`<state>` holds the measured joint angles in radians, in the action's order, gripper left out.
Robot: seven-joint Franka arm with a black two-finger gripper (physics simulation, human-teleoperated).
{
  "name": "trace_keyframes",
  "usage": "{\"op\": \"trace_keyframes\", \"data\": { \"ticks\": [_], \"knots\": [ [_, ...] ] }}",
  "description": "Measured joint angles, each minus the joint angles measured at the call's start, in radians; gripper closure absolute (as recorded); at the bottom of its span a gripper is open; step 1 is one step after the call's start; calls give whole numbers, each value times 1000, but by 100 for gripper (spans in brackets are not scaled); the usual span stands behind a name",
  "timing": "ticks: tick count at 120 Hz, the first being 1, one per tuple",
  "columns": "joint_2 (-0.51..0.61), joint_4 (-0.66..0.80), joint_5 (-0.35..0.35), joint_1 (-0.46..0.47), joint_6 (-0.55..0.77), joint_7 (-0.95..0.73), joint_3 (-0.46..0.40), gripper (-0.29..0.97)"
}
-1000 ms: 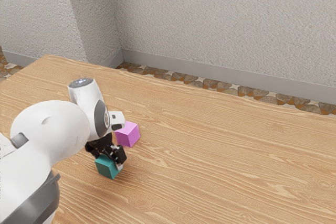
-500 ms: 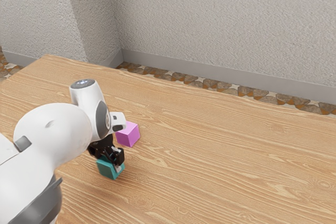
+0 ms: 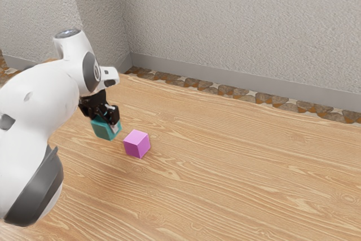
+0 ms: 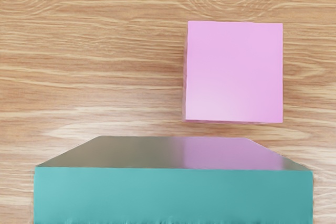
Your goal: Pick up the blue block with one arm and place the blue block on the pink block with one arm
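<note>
A teal-blue block (image 3: 105, 130) hangs in the air above the wooden table, with my black gripper (image 3: 106, 125) shut on it. The pink block (image 3: 137, 143) rests on the table just to the exterior view's right of the held block and lower. In the wrist view the teal-blue block (image 4: 173, 192) sits close under my hand, and the pink block (image 4: 233, 71) lies on the wood beyond it, a little off to one side.
The wooden table (image 3: 237, 162) stretches wide toward the exterior view's right. A grey textured wall (image 3: 237, 21) with a baseboard stands behind it. My white arm (image 3: 34, 117) occupies the exterior view's left.
My gripper has lifted the teal-blue block off the table and carried it up and toward the back left. The pink block has stayed where it was.
</note>
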<state>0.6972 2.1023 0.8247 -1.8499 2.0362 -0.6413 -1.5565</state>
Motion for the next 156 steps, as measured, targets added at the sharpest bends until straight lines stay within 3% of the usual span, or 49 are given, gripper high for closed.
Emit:
{"op": "trace_keyframes", "data": {
  "ticks": [19, 43, 71, 128, 156],
  "knots": [
    [7, -56, 33, -50, -28, 12, -84, 33],
    [42, -195, 41, -214, -72, 27, -201, 33],
    [76, -267, 44, -300, -106, 40, -275, 33],
    [117, -319, 39, -333, -140, 54, -324, 33],
    [125, -329, -21, -340, -150, 65, -324, 33]
  ]
}}
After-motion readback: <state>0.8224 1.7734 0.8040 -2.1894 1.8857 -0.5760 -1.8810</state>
